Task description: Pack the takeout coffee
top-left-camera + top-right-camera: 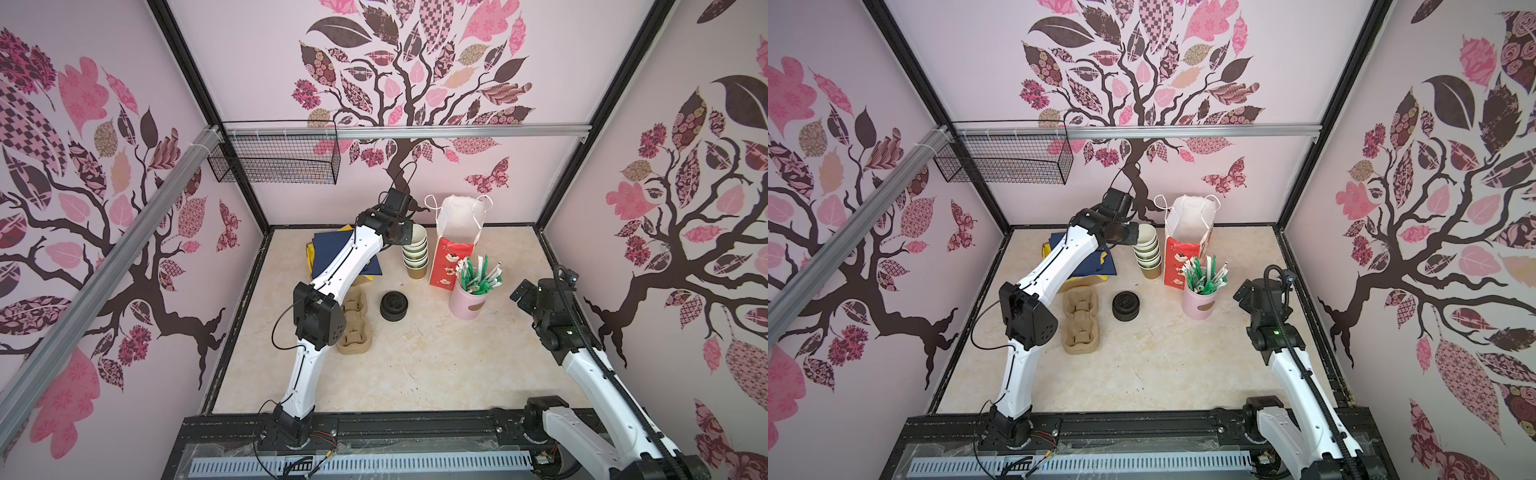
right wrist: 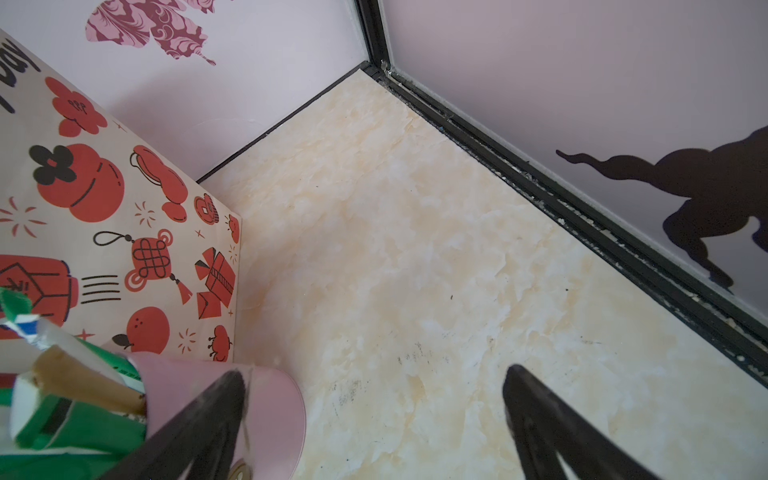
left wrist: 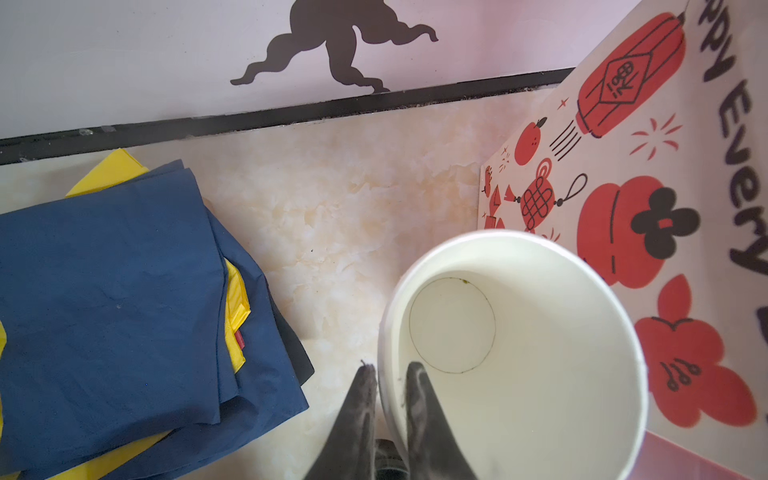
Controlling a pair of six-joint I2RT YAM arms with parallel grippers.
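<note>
The left end effector [image 3: 390, 368] straddles the rim of the top cup [image 3: 519, 332] on an upright stack of green cups [image 1: 414, 249]. One finger is inside the white mouth and one outside, on the side facing the folded blue cloth [image 3: 124, 299]. The jaws stand narrow about the paper wall, though whether they pinch it cannot be told. The stack rests at the back of the surface [image 1: 415, 365], just beside the red paper bag [image 1: 451, 262], its long axis vertical, so freeing the cup looks to call for a straight upward pull. The right end effector [image 2: 376, 370], spread wide and empty, hangs well apart beyond the pink holder [image 1: 465, 305], leaving the left arm far nearer. Loose black lids [image 1: 394, 306] and a pulp cup carrier [image 1: 359, 328] lie between stack and robot.
</note>
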